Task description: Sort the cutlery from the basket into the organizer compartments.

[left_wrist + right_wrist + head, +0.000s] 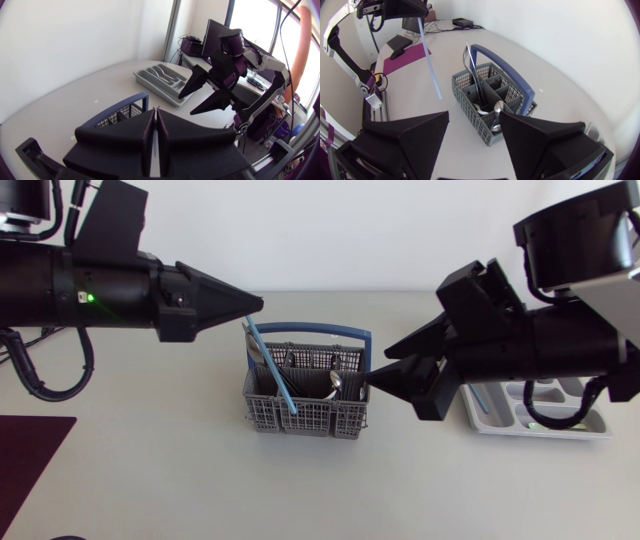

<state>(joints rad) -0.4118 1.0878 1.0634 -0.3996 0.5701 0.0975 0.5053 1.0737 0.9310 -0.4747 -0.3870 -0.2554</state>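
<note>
Head view: L pincer (255, 304) clenched on top end of pale-blue utensil (272, 370), which hangs slanted over grey basket (340, 420) w/ blue handle; R pincer (375, 380) just beside basket's right wall; grey organizer (520, 428) further right on bench (150, 470). L wrist view: own fingers pressed together, thin utensil edge btwn them. R wrist view: own fingers spread wide, released, nothing held; utensil's lower tip prob. clear of basket, spoons (497, 106) inside.
</note>
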